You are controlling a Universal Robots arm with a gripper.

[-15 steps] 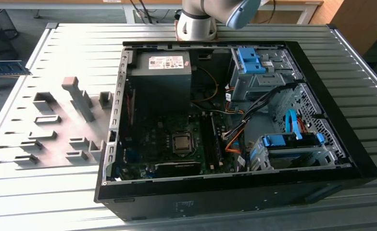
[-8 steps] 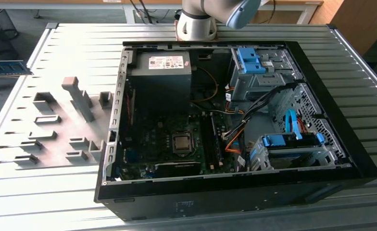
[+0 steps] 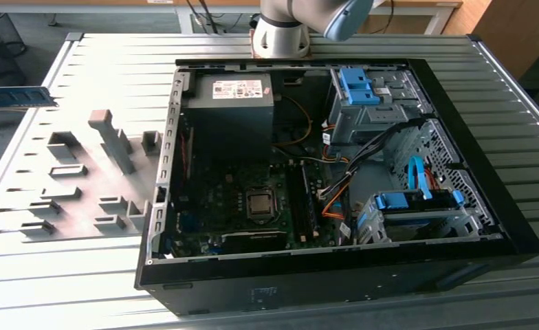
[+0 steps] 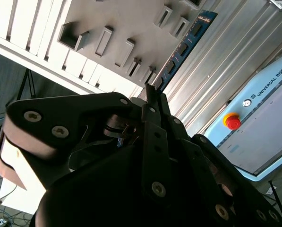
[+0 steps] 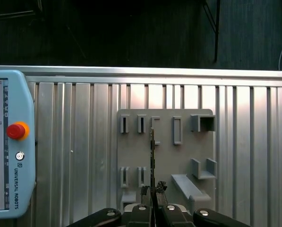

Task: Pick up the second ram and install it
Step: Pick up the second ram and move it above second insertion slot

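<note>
Robot gripper (image 5: 152, 190) is clamped tight on the second ram (image 5: 151, 151). It pinches one end of the thin blue stick, and the rest juts straight out past the fingertips, edge-on in the first wrist view. The stick hangs in the air over the grey holder plate (image 5: 165, 158), apparently lifted clear of its blocks, w/ a teach pendant (image 5: 8, 142) lying on the ribbed metal table (image 5: 254, 142) nearby. In the exterior view the second ram (image 3: 17, 95) sits at the far left edge, well apart from the open PC case (image 3: 343, 278). The mobo's black slot strips (image 3: 302, 199) lie inside that case, near the exterior view's middle. There the stick's long axis looks approx crosswise to the strips, not in line w/ them. One arm only, so no nearer hand to choose.
</note>
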